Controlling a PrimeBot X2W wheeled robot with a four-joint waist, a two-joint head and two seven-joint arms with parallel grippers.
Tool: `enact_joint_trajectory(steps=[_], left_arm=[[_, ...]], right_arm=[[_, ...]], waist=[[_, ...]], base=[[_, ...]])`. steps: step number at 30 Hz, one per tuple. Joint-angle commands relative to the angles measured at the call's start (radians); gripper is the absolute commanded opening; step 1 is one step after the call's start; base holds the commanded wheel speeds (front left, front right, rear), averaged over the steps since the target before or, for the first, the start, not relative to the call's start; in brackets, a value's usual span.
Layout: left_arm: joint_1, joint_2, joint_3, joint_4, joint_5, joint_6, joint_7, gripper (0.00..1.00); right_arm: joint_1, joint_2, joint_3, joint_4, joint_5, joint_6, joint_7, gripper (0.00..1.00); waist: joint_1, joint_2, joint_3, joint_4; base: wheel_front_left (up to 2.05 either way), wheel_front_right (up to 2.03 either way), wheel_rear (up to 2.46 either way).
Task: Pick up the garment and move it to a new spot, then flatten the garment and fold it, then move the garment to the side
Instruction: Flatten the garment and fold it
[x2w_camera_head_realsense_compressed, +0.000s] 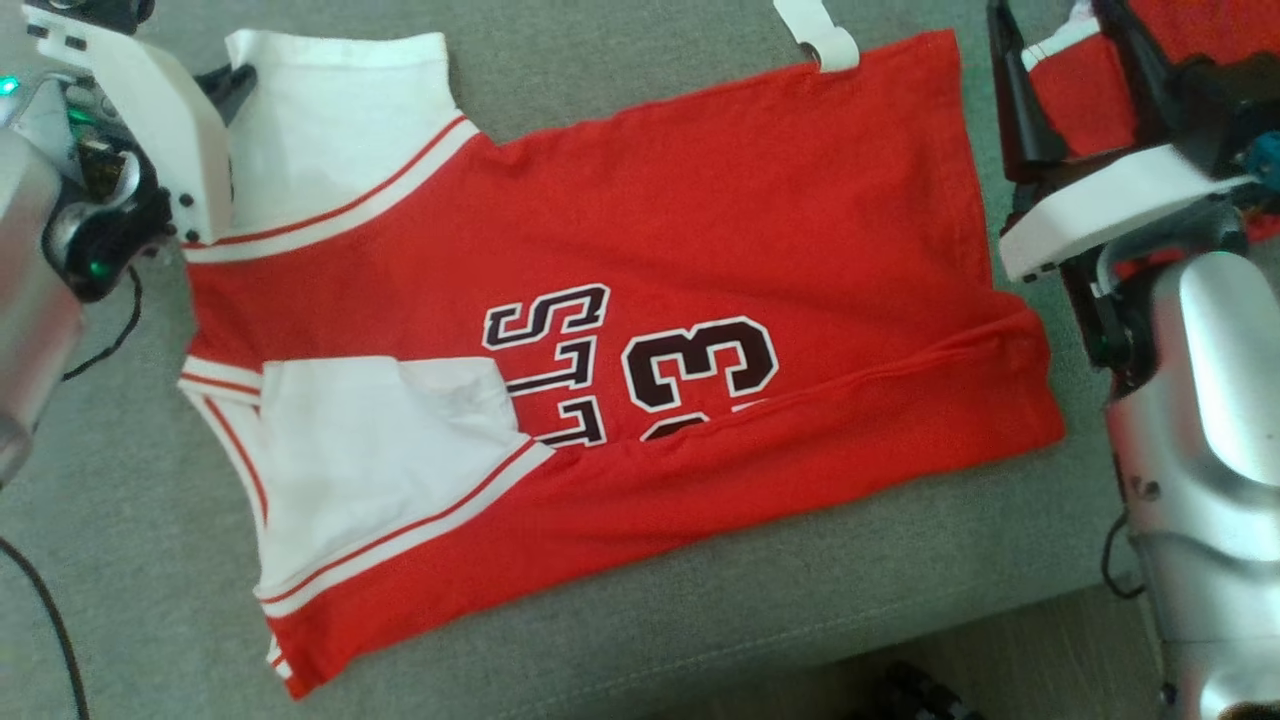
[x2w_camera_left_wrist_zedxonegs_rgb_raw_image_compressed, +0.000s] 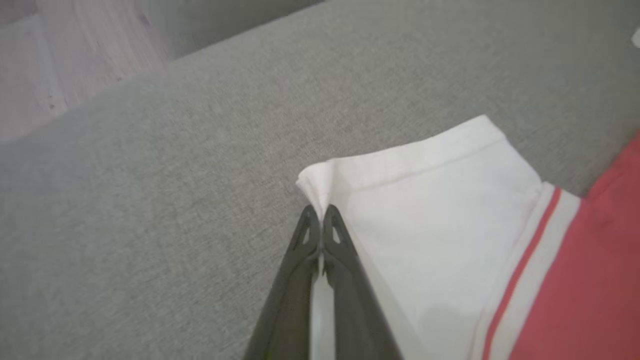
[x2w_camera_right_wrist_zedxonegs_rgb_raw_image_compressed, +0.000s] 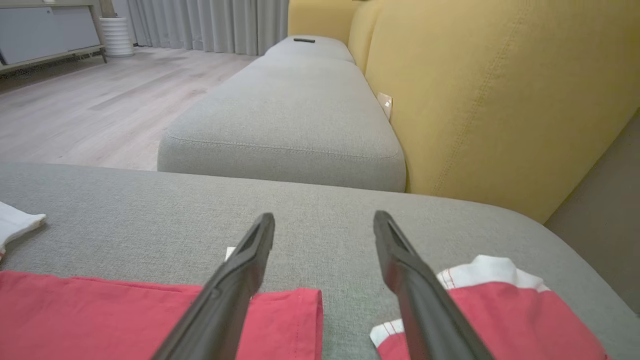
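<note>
Garment (x2w_camera_head_realsense_compressed: 700, 230), a red jersey with white sleeves, lies spread on the grey sofa cushion (x2w_camera_head_realsense_compressed: 760, 610). I see my left claw (x2w_camera_left_wrist_zedxonegs_rgb_raw_image_compressed: 320, 212) pinched shut on a white sleeve corner (x2w_camera_left_wrist_zedxonegs_rgb_raw_image_compressed: 315, 185); my right claw (x2w_camera_right_wrist_zedxonegs_rgb_raw_image_compressed: 324, 222) hangs open over the red hem.

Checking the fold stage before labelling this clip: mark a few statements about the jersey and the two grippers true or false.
1. The jersey lies on a grey cushion. True.
2. The left gripper is shut on the corner of the white sleeve. True.
3. The right gripper is shut on the jersey. False: it stands open, holding nothing.
4. The jersey is blue. False: it is red with white sleeves.
</note>
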Motion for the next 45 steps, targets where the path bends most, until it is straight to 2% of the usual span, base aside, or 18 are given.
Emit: enact_joint_trajectory(steps=[1,8,15,31,38,39,40,41,45], left_arm=[[-0.048,0.036,0.028,-0.013,0.000,0.001,-0.051,0.00],[-0.052,0.000,0.000,-0.023,0.027,0.001,-0.248,0.00],[-0.018,-0.022,-0.037,-0.090,0.052,0.001,-0.342,0.00],[0.018,-0.021,-0.094,-0.288,0.086,0.022,-0.338,0.00],[0.010,-0.015,-0.094,-0.301,0.087,0.030,-0.333,0.00],[0.008,-0.014,-0.093,-0.297,0.087,0.032,-0.332,0.00],[0.006,-0.012,-0.093,-0.292,0.088,0.033,-0.332,0.00],[0.004,-0.011,-0.093,-0.287,0.089,0.033,-0.333,0.00],[-0.005,-0.009,-0.090,-0.263,0.090,0.035,-0.339,0.00]], right_arm=[[-0.014,-0.013,0.001,-0.021,-0.004,-0.001,0.000,1.00],[-0.015,-0.067,0.012,0.036,0.017,-0.001,0.021,1.00],[-0.015,-0.145,0.044,0.148,0.082,-0.001,0.088,1.00],[-0.159,-0.255,0.133,0.460,0.187,-0.001,0.217,1.00],[-0.195,-0.280,0.235,0.533,0.275,-0.001,0.279,1.00],[-0.197,-0.283,0.252,0.537,0.293,-0.001,0.295,0.91],[-0.199,-0.288,0.270,0.538,0.311,-0.001,0.309,0.29],[-0.201,-0.292,0.287,0.536,0.329,-0.001,0.321,0.00],[-0.223,-0.321,0.315,0.524,0.381,-0.001,0.304,0.00]], waist=[[-0.0001,0.0000,-0.023,0.020],[-0.0001,0.0000,-0.088,0.090],[-0.0001,0.0000,-0.129,0.171],[-0.0001,0.0000,-0.082,0.260],[-0.0001,0.0000,-0.068,0.272],[-0.0001,0.0000,-0.067,0.272],[-0.0001,0.0000,-0.066,0.272],[-0.0001,0.0000,-0.065,0.271],[-0.0001,0.0000,-0.061,0.265]], base=[[0.00,0.00,0.00],[0.00,0.00,0.00],[0.00,0.00,0.00],[0.00,0.00,0.00],[0.00,0.00,0.00],[0.00,0.00,0.00],[0.00,0.00,0.00],[0.00,0.00,0.00],[0.00,0.00,0.00]])
